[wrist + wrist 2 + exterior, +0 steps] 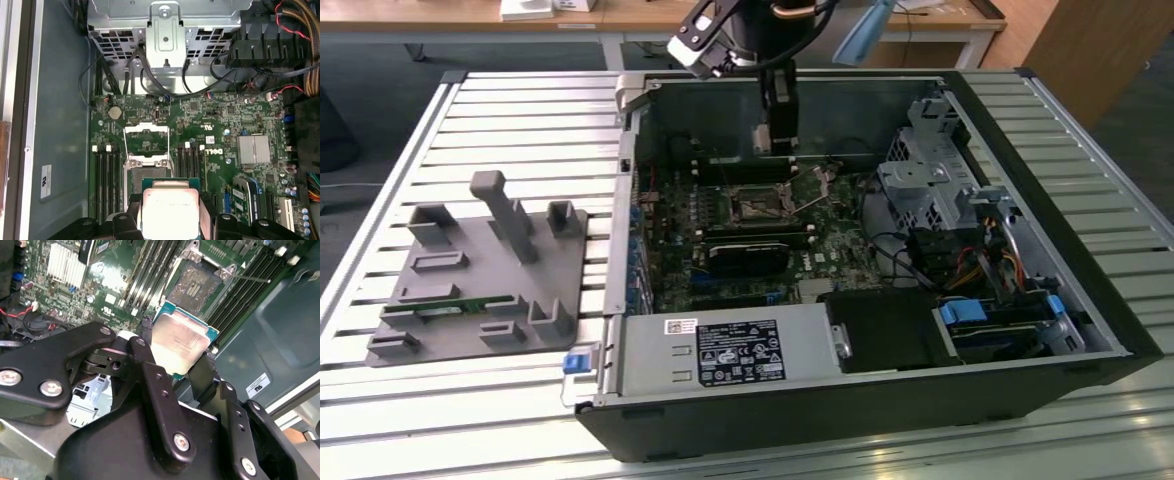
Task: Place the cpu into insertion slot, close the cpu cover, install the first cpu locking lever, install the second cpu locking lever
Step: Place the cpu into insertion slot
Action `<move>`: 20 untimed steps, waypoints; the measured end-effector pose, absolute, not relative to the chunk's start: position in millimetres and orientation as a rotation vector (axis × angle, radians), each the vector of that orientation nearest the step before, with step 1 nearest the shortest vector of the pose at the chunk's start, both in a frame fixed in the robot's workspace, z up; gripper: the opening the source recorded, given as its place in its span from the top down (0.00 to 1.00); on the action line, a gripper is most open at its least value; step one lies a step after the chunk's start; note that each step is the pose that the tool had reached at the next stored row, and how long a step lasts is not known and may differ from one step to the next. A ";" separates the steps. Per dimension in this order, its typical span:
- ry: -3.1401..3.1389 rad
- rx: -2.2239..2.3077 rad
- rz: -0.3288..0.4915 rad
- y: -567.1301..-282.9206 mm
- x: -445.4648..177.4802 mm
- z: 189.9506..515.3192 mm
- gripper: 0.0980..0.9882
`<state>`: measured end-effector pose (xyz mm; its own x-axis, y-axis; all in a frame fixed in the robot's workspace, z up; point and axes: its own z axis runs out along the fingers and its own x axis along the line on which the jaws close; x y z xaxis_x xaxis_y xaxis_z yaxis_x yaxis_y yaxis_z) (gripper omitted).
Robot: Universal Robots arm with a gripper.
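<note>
Second wrist view shows me the end effector [175, 356] clamped on the cpu [184, 340], a finger on each of two opposite edges and the metal face toward the camera. I see the chip held clear of the motherboard [112, 262], near the insertion slot [197, 287] but not in it, and the slot's dark centre is showing. On the exterior view the arm reaches down into the open computer case [854, 400], which lies on the slatted worktop [494, 110].

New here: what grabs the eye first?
The small square silvery-beige metal cpu, clamped between the black jaws over the green motherboard in both wrist views. Past it sits the square silvery-rimmed insertion slot, its dark centre bare. In the exterior view, the black computer case lies open on a slatted table.
</note>
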<state>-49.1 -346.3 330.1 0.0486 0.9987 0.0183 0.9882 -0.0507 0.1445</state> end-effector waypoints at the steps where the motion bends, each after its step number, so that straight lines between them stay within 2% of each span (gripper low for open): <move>1: 2.098 2.206 0.173 -346.2 -50.7 329.6 0.51; 20: 2.098 2.206 0.173 -345.6 -60.5 324.3 0.51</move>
